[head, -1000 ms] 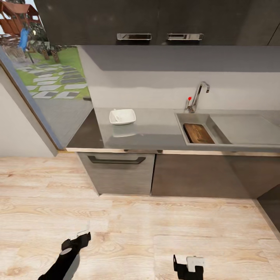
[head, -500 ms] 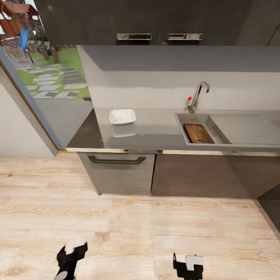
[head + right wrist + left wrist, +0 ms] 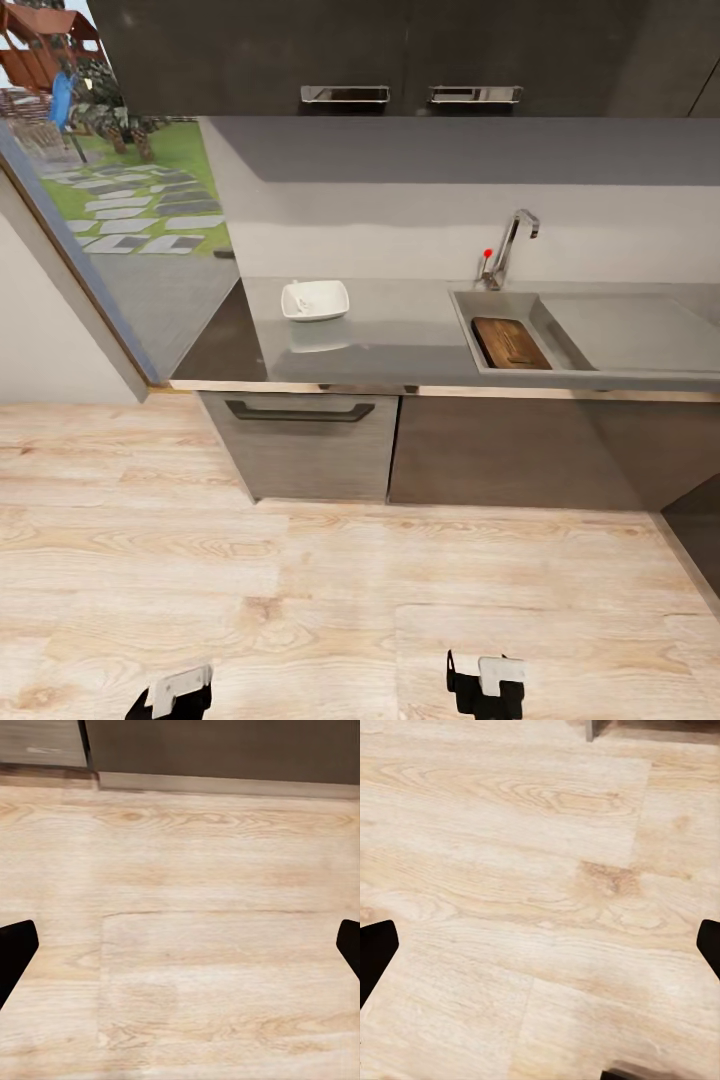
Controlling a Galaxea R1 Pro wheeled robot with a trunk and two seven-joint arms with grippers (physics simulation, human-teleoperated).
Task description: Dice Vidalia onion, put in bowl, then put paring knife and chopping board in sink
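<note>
I see the chopping board (image 3: 510, 343) lying flat inside the sink (image 3: 470, 320) basin, below the tap (image 3: 508, 245). The bowl (image 3: 315, 299) sits on the tabletop (image 3: 400, 335), well apart to the left of the sink; I can make out something pale inside it but cannot tell what. None of these has shifted. My left gripper (image 3: 170, 695) has dropped lower since a second ago, now at the bottom edge of the head view, over the wooden floor (image 3: 350, 560). My right gripper (image 3: 487, 687) has stayed put. In both wrist views the jaws stand wide apart, holding nothing.
</note>
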